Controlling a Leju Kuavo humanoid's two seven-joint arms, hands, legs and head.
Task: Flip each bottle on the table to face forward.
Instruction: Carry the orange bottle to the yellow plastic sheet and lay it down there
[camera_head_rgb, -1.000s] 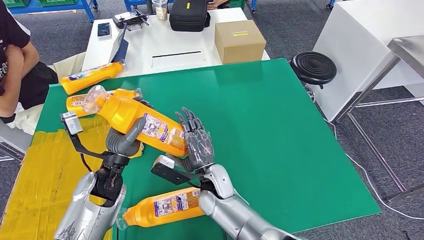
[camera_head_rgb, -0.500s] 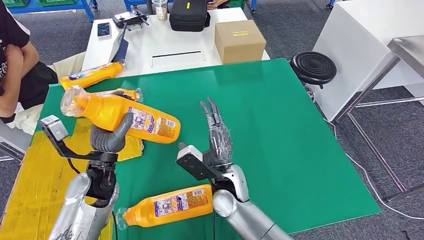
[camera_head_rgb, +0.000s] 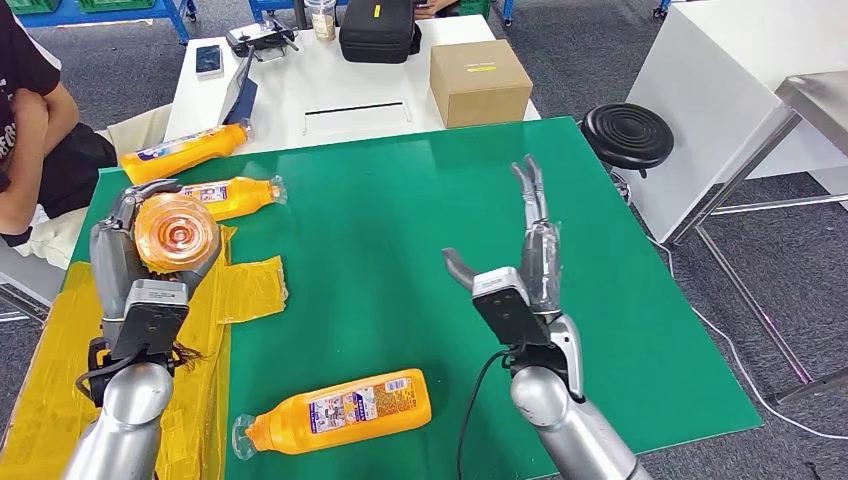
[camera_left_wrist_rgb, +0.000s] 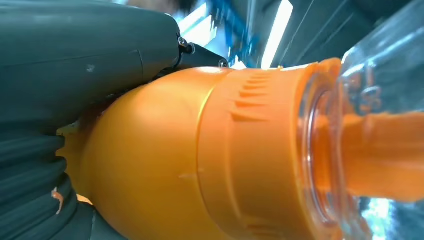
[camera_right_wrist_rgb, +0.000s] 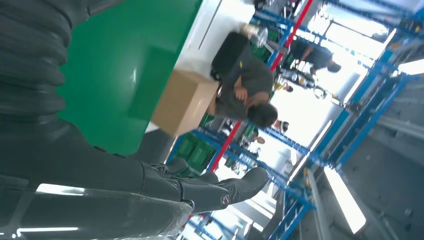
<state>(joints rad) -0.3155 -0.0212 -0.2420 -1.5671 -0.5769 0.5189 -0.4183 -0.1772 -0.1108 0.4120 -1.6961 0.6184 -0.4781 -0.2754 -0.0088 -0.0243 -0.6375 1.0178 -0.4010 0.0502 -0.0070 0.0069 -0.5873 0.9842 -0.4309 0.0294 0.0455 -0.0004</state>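
Above the yellow sheet (camera_head_rgb: 60, 370) at the left end of the green table (camera_head_rgb: 560, 290), the left hand (camera_head_rgb: 135, 260) grips an orange bottle (camera_head_rgb: 176, 233) raised off the surface, its fingers wrapped round the body and the clear cap end turned straight toward the head camera. In the left wrist view that same bottle (camera_left_wrist_rgb: 210, 155) lies close against the thumb, orange body and clear cap plain to see.

Three more orange bottles lie on their sides. One (camera_head_rgb: 335, 410) rests on the green table near its front edge, label up, cap pointing toward the yellow sheet. Another (camera_head_rgb: 232, 192) lies on the table's far left part, just beyond the held bottle, cap pointing toward the table's middle. The third (camera_head_rgb: 180, 153) lies at the table's far left corner, partly on the white desk (camera_head_rgb: 290, 100) behind it.

The right hand (camera_head_rgb: 525, 265) is lifted above the middle of the green table, empty, fingers stretched straight and thumb spread aside.

On the white desk beyond the table stand a cardboard box (camera_head_rgb: 479, 82) and a black case (camera_head_rgb: 377, 30). A black stool (camera_head_rgb: 627, 135) stands off the table's far right corner.
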